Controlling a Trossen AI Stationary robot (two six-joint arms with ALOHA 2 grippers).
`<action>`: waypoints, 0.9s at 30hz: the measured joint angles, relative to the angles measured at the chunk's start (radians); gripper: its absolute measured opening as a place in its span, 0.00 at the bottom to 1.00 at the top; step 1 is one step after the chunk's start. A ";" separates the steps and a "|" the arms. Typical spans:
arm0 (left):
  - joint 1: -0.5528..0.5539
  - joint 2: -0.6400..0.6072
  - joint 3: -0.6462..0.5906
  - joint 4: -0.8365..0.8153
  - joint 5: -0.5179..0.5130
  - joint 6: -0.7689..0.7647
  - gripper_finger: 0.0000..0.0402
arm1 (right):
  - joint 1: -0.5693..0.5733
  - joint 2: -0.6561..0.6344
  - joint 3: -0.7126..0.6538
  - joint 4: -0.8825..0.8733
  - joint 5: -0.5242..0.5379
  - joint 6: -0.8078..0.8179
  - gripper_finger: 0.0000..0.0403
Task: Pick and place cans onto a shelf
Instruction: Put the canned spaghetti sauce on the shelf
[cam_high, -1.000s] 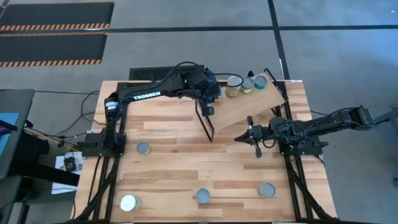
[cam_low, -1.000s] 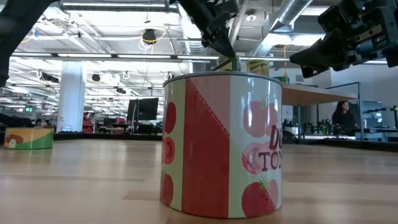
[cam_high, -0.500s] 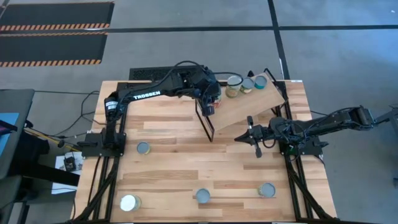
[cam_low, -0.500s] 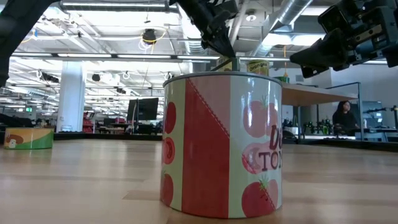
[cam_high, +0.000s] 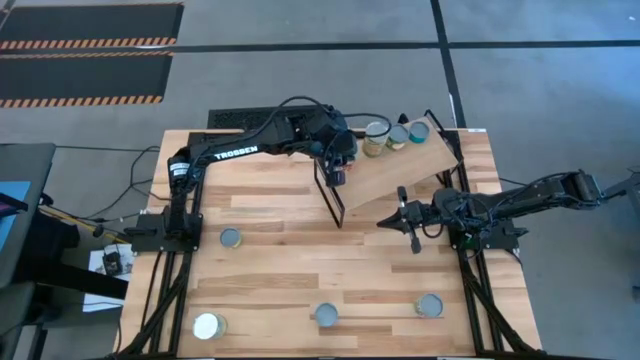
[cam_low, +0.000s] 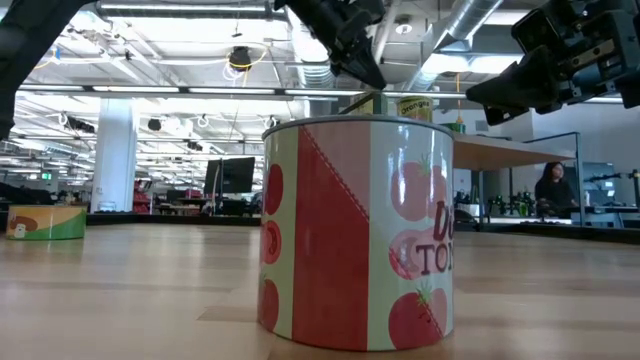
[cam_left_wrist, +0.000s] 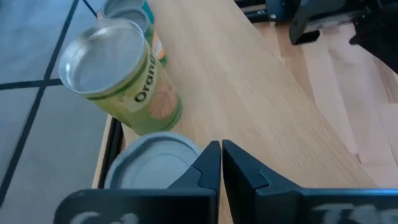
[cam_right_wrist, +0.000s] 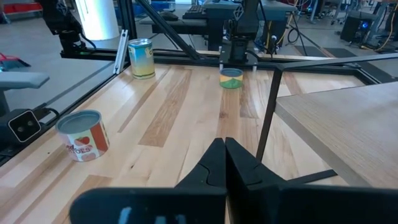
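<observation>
With its fingers pressed together and empty, the left gripper (cam_high: 337, 175) hovers just beside the small green-labelled round tins (cam_high: 376, 139) on the slanted light-wood shelf (cam_high: 400, 168), so I think a careless move could knock one off.

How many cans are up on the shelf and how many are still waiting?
Done: four cans sit on the shelf. In hand: nothing; the left gripper is shut and empty beside them, the right gripper waits. Left: four cans on the table, like the white-topped can.
</observation>
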 joint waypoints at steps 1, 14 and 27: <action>0.001 0.000 0.000 0.006 -0.001 0.003 0.01 | 0.000 0.000 0.000 0.000 0.000 0.000 0.02; 0.002 -0.007 0.158 -0.400 -0.053 0.055 0.00 | 0.000 0.000 0.000 -0.001 0.000 -0.005 0.02; 0.021 0.000 0.027 -0.233 -0.057 0.036 0.00 | 0.000 0.000 0.000 -0.001 0.000 -0.003 0.02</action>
